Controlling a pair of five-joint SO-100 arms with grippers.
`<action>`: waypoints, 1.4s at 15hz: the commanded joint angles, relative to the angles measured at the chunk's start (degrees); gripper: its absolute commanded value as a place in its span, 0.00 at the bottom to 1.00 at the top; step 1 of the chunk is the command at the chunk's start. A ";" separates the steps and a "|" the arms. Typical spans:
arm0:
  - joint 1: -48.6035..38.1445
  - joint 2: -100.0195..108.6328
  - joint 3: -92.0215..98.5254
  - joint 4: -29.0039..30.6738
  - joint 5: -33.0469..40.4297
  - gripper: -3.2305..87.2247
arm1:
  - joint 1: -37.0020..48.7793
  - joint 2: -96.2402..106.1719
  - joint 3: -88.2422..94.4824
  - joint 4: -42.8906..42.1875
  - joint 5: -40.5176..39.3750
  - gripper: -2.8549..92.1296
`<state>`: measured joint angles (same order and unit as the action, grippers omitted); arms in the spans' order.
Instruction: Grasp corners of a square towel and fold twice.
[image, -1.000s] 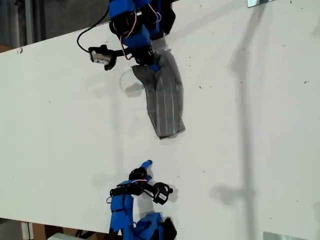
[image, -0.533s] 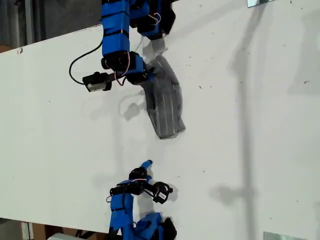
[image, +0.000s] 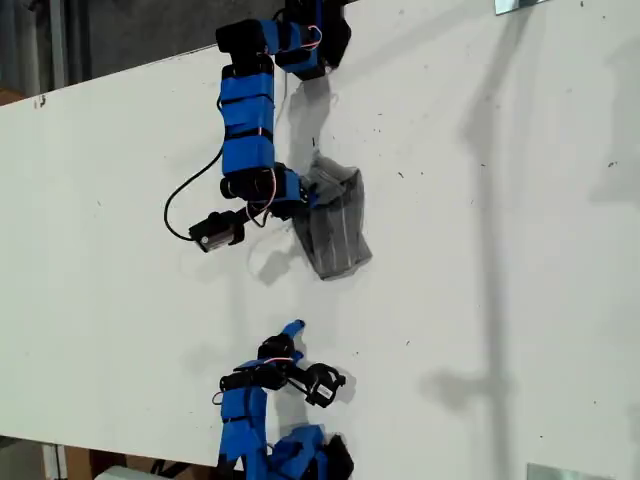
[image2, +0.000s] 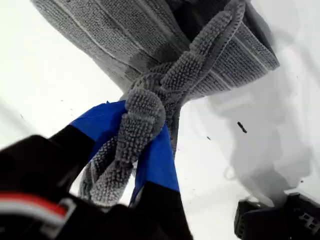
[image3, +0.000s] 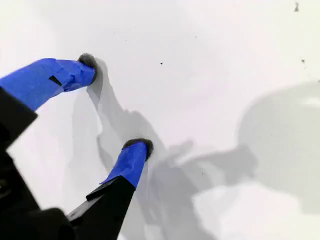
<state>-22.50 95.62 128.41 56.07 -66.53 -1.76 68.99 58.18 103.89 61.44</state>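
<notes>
My first gripper (image2: 132, 150) pinches a bunched edge of the towel (image: 335, 225), which lies crumpled upper-centre in the exterior view on the white surface (image: 500, 250). My second gripper (image3: 116, 111) hangs spread over bare surface near that view's bottom edge, well apart from the cloth, with open room across the exterior view's right.

- No text, label, brand, number or sign can be read in any of the views.
</notes>
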 joint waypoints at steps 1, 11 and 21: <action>0.09 0.26 -0.70 0.53 -0.70 0.32 | -1.93 4.22 -3.34 -5.89 -4.39 0.03; 0.09 0.26 -0.62 0.53 -0.88 0.32 | -3.43 7.21 -2.20 -20.04 -11.07 0.24; 0.09 0.26 -0.62 0.53 -1.05 0.32 | 3.78 17.40 16.35 -13.45 -3.52 0.23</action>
<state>-22.50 95.62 128.41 56.07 -66.97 0.70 82.35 72.25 88.59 55.72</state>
